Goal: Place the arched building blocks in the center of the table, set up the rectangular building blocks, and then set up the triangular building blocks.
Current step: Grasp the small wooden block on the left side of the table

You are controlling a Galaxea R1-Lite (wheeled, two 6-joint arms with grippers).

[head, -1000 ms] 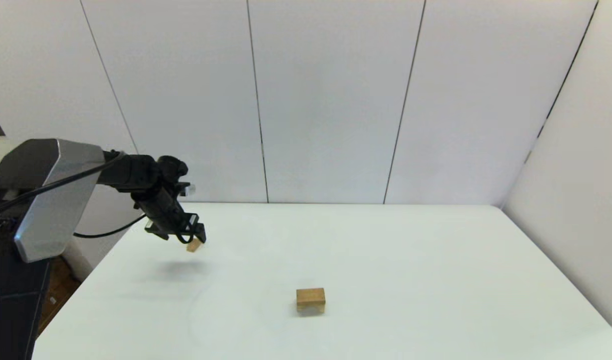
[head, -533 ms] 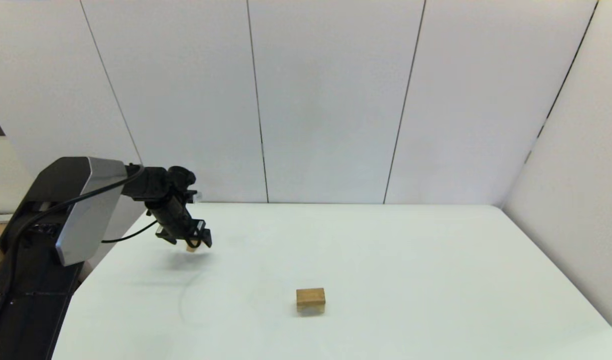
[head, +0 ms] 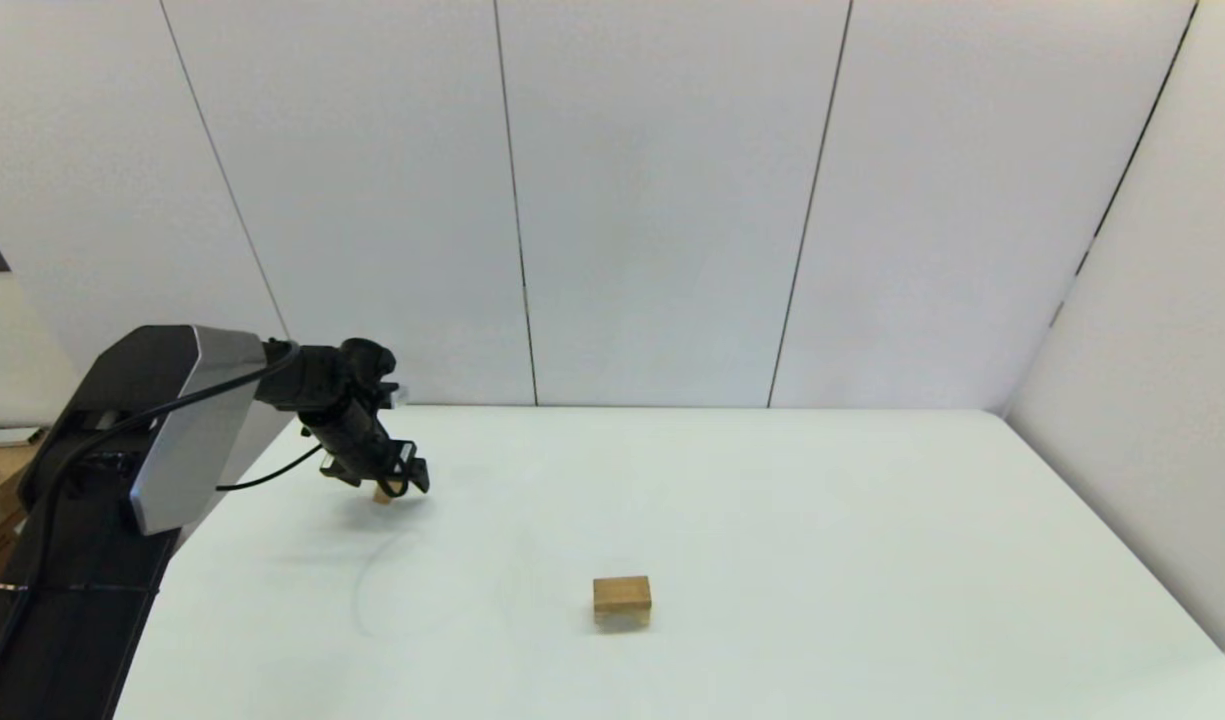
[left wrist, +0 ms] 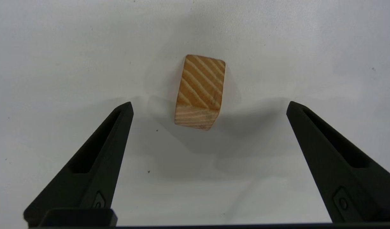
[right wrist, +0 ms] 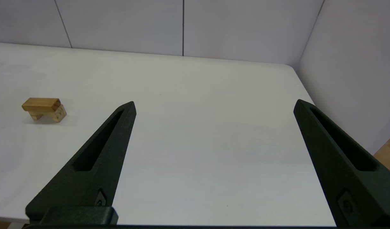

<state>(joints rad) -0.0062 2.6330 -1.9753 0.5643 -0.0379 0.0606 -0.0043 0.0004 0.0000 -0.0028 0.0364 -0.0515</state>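
The triangular building block (left wrist: pixel 199 92) is a small wooden wedge lying on the white table (head: pixel 822 520) at the far left (head: pixel 382 493). My left gripper (left wrist: pixel 209 102) hangs open just above it (head: pixel 402 487), one finger to each side, touching nothing. Mid-table, the rectangular building block (head: pixel 622 590) is a thin slab resting on top of the arched building block (right wrist: pixel 59 114). The slab (right wrist: pixel 41 104) covers the arch's top. My right gripper (right wrist: pixel 214 102) is open and empty near the table's right side, out of the head view.
White wall panels (head: pixel 652 200) close off the table's back and right side. The left arm's silver link (head: pixel 172 440) reaches over the table's left edge.
My left gripper has come down and slightly right, close over the wedge. The wedge and the central stack have stayed where they were.
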